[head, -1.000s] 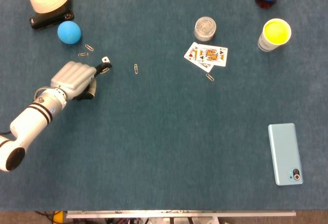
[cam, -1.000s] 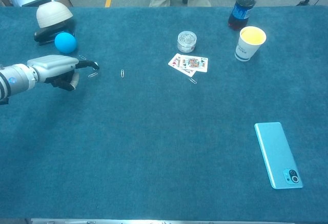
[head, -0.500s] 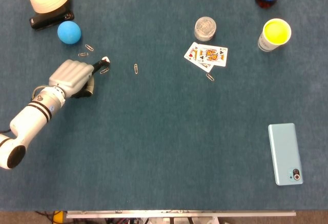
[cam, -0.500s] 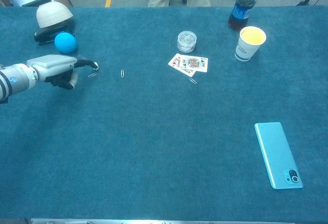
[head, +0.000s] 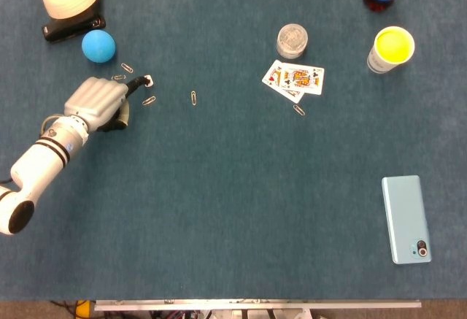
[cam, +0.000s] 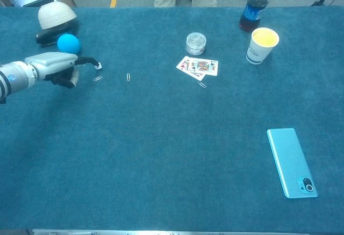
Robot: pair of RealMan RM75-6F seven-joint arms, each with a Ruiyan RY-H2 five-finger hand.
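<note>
on blue felt table (head: 219, 209) | left robot hand (head: 98, 102) curled, finger out, small white die at fingertip | paperclip (head: 149, 101) beside

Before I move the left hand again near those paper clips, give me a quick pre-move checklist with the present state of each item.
1. Left hand in view in head and chest views: ok.
2. Extended finger beside the paper clip, no contact with it: ok.
3. Hand holding a clip: not ok, only a small white die shows at the fingertip.
4. Blue ball apart from the hand: ok.
5. Other paper clips lie close to the hand, nudge risk: not ok.
6. Right hand position: cannot tell, neither view shows it.
</note>
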